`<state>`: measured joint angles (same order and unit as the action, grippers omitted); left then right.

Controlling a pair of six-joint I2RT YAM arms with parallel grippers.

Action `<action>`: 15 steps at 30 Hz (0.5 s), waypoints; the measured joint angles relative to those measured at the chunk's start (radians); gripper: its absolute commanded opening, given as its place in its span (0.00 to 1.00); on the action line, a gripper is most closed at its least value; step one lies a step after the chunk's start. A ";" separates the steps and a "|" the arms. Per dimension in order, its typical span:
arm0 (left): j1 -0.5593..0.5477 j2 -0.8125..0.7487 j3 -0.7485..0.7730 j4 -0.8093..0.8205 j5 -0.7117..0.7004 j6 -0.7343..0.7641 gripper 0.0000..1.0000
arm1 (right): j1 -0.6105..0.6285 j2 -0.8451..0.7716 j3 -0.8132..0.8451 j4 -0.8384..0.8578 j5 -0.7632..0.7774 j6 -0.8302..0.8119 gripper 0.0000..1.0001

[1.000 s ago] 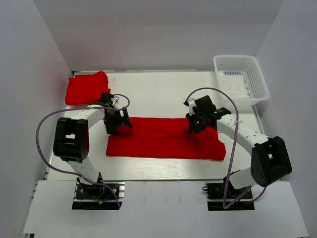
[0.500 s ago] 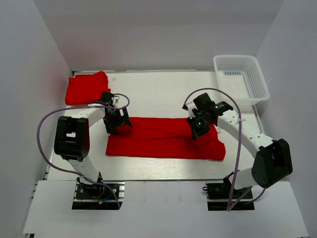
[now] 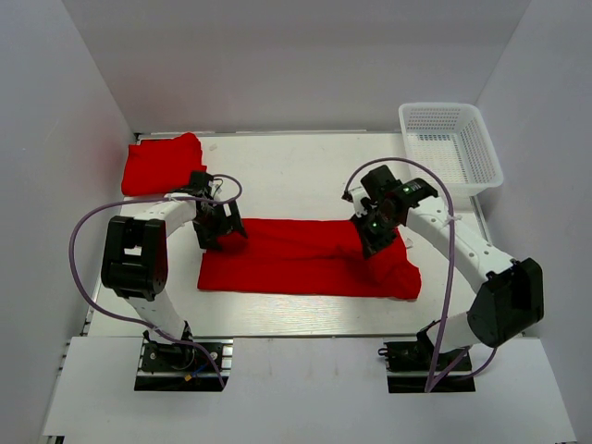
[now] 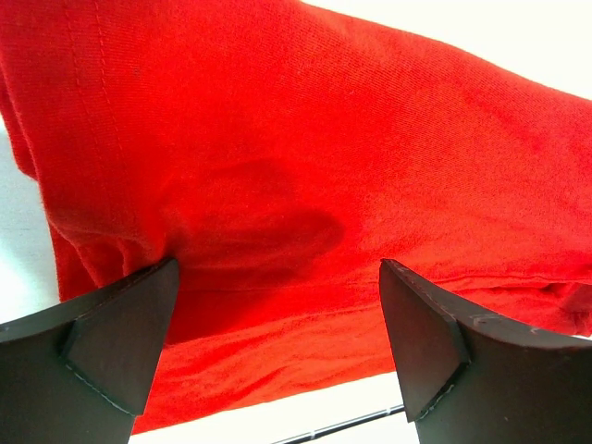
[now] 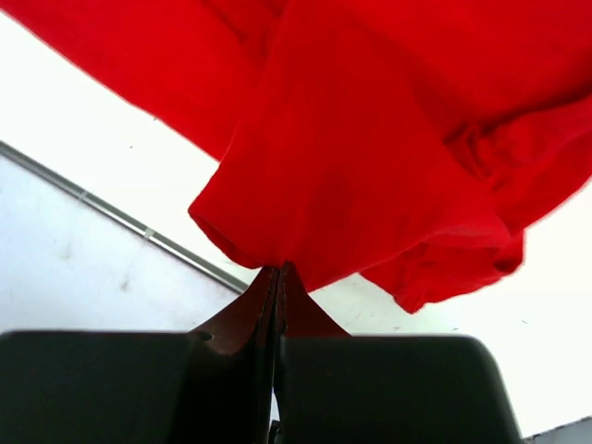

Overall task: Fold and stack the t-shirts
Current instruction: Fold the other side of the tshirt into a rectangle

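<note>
A red t-shirt (image 3: 296, 259) lies folded into a long band across the middle of the table. My left gripper (image 3: 220, 231) is open over the band's upper left corner, the fingers astride the red cloth (image 4: 277, 185). My right gripper (image 3: 375, 239) is shut on the shirt's right end, and the red cloth (image 5: 370, 148) hangs lifted from its tips above the table. A second red t-shirt (image 3: 162, 165) lies folded at the back left corner.
A white mesh basket (image 3: 450, 148) stands at the back right. The table's metal edge rail (image 5: 120, 217) shows under the lifted cloth. Grey walls close in the table on three sides.
My right gripper has moved a little right and up with the shirt's right end, which has bunched toward the right. The left arm has barely moved.
</note>
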<state>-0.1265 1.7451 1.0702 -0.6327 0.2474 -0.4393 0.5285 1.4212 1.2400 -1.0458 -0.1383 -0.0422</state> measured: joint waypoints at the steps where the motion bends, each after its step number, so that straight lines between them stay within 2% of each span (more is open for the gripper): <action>1: 0.000 0.000 0.000 -0.001 0.000 0.000 1.00 | 0.002 0.009 0.000 -0.003 -0.012 -0.003 0.00; 10: 0.000 0.006 0.011 -0.006 -0.025 -0.003 1.00 | 0.045 0.148 -0.014 -0.002 -0.093 -0.024 0.00; 13: 0.001 0.013 0.023 -0.015 -0.043 -0.003 1.00 | 0.061 0.167 -0.014 -0.002 -0.122 -0.033 0.07; 14: 0.002 0.015 0.026 -0.017 -0.052 -0.003 1.00 | 0.068 0.175 -0.014 -0.001 -0.132 -0.038 0.14; 15: 0.003 0.016 0.030 -0.020 -0.060 -0.002 1.00 | 0.074 0.188 -0.014 -0.002 -0.139 -0.042 0.83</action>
<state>-0.1234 1.7615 1.1000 -0.6529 0.1875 -0.4416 0.6025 1.6089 1.2263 -1.0477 -0.2771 -0.0845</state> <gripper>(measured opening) 0.996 0.117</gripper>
